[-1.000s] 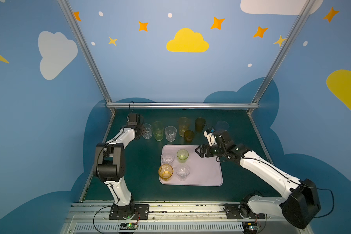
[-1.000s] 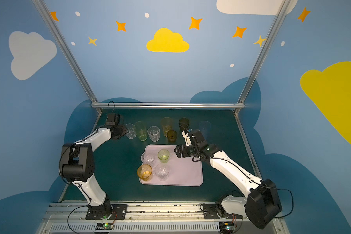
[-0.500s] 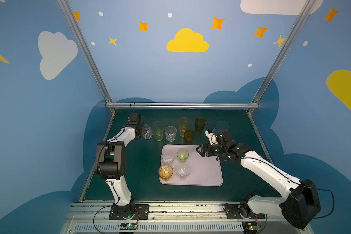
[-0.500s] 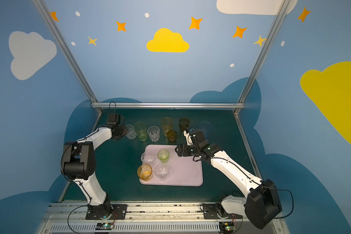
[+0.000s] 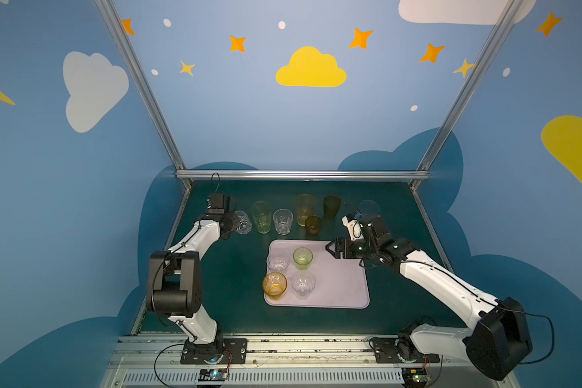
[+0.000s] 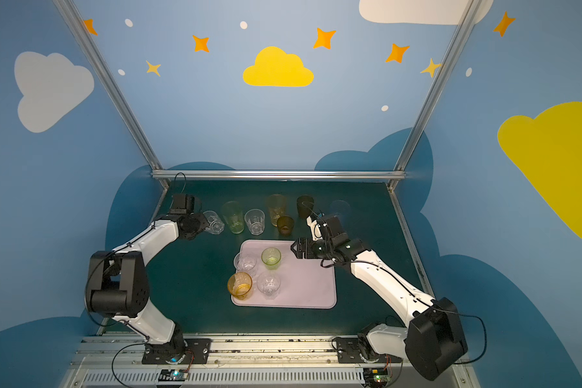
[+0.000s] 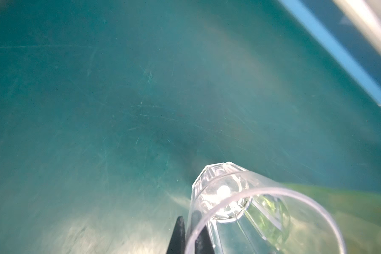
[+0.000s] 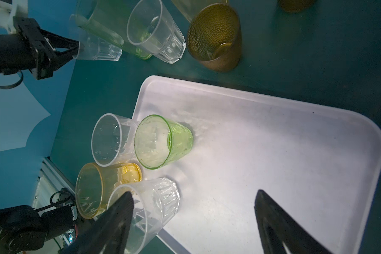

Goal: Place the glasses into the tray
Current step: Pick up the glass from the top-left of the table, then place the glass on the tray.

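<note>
Glasses, four of them, stand in the tray: one green, one amber, two clear. Our left gripper is clenched on a clear faceted glass at far left; our right gripper hangs released over the tray.

The pink-lilac tray lay flat, with a green tumbler, an amber tumbler and two clear faceted tumblers upright at one end. Beyond its far edge stood a tall green glass, clear faceted glass, tall amber glass, short brown glass, dark brown glass and pale blue glass. An endmost clear glass was pinched at its rim by the left gripper.
</note>
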`<state>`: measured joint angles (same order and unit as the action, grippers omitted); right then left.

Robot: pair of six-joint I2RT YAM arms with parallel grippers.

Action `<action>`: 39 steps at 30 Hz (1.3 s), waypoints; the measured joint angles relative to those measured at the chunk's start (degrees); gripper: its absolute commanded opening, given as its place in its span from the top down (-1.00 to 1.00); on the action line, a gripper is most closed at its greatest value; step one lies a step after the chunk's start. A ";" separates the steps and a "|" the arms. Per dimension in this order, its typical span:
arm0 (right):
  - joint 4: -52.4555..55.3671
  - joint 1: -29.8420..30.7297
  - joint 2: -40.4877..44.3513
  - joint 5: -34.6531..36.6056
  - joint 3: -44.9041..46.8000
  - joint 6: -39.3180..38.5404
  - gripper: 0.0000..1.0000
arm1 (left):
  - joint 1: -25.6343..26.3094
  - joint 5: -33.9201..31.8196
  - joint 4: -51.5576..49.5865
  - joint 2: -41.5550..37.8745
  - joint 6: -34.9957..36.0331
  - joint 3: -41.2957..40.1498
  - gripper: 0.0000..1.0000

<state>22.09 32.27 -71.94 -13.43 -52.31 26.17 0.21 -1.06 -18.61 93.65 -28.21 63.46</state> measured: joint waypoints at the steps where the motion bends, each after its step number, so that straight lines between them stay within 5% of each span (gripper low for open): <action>1: -0.11 -0.11 0.39 -0.20 0.35 0.17 -0.73 | 0.02 0.26 -0.04 -1.55 -0.15 -0.79 0.92; 9: -1.16 -0.94 2.51 -2.25 2.29 1.73 -0.73 | 4.04 -1.90 -2.97 -13.68 -0.22 -5.22 0.92; 20: -3.50 -2.69 9.73 -4.07 8.50 3.87 -0.73 | 19.23 -5.25 -11.41 -27.41 0.39 -6.75 0.92; 30: -4.26 -6.49 20.39 -4.17 17.14 6.54 -0.73 | 32.28 -6.14 -13.68 -23.54 2.40 1.68 0.92; 39: -4.04 -12.24 29.53 -5.53 21.29 7.41 -0.73 | 38.01 -5.77 -13.57 -15.23 4.76 8.28 0.92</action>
<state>18.04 20.03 -42.41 -18.96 -31.03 33.58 38.22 -6.83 -32.18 78.41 -23.44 71.75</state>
